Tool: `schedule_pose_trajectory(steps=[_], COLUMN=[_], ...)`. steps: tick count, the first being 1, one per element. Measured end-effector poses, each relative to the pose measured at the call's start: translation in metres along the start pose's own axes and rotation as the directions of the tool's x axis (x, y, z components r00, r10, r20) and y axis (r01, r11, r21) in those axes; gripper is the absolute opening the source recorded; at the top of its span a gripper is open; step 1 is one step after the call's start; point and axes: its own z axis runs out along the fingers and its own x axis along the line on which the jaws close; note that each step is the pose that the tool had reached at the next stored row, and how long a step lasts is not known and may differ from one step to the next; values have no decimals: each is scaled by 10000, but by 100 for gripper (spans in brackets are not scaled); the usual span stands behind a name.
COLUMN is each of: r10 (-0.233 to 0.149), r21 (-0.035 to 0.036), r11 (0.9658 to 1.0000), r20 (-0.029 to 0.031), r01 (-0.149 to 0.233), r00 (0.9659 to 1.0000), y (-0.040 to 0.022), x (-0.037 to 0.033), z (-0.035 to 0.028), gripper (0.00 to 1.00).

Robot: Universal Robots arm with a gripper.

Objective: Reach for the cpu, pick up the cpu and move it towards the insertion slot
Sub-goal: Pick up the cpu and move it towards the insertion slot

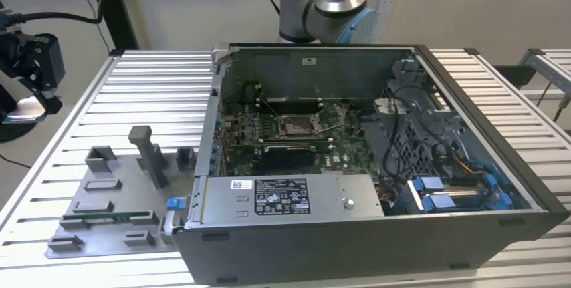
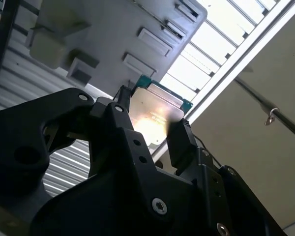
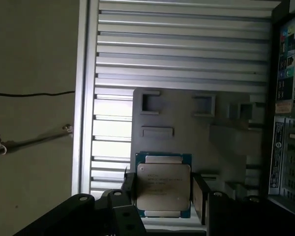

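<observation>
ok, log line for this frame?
gripper: shut on cpu | cpu: held clear of grey fixture tray | insertion slot: apart, in open case

Surface (image 1: 134,87): pale ribbed metal slats.
Computer case (image 1: 357,251): grey, lying open on the surface (interior exposed).
Power supply (image 1: 285,198): silver box along the case's near wall.
Fixture plate (image 1: 125,201): grey, with raised holders, just beside the case on the exterior view's left.
Memory stick (image 1: 111,218): green, lying on the plate.

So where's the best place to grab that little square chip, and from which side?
Probably by two opposite thin edges, coming from above its flat silvery top. The chip is thin and flat, so only the edges offer a hold; the gripper pinches it just so.
</observation>
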Motion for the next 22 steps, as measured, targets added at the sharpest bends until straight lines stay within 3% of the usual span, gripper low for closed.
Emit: schedule_pose_trajectory(steps=[8,22], r10=[1,-1], r21=[-1,-1], r11=[10000,10000], r20=[2,1], r01=[-1,1], r00=[10000,10000], y=[6,5], x=[0,-27], z=[-149,-161], gripper=[0,0])
